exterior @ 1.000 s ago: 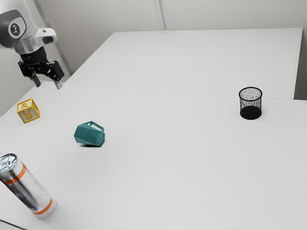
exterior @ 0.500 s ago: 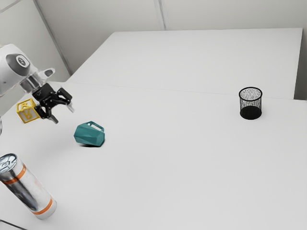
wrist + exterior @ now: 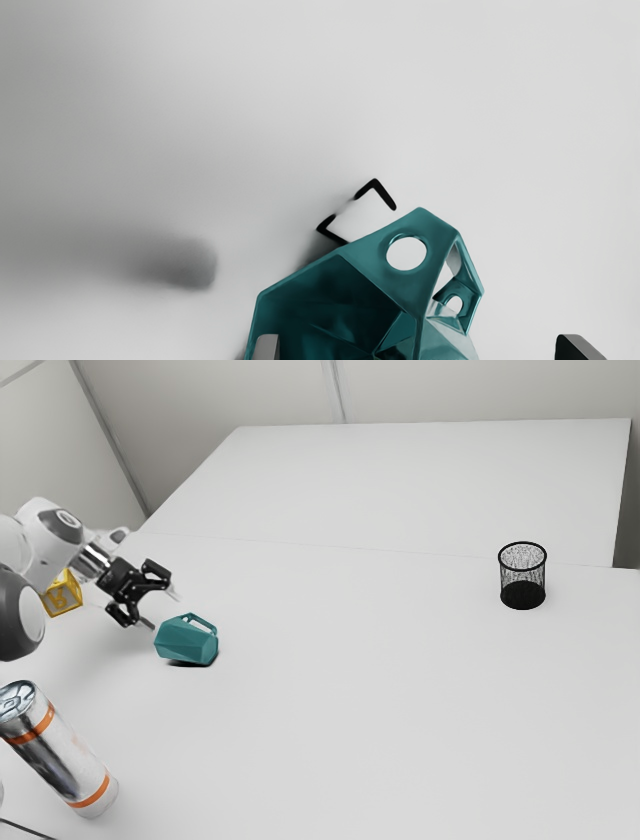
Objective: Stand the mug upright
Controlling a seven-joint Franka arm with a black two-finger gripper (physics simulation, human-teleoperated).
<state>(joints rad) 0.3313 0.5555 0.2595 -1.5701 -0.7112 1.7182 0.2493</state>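
Though sideways, mug (image 3: 186,641) near pincer (image 3: 165,612).

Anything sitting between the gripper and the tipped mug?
Nothing visible. The open gripper is close to the mug; the lettered block is back behind the gripper and the orange-banded can is nearer the exterior camera, both off that path.

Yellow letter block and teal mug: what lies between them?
In the exterior view, the open gripper is between the block and the mug, nearer the mug.
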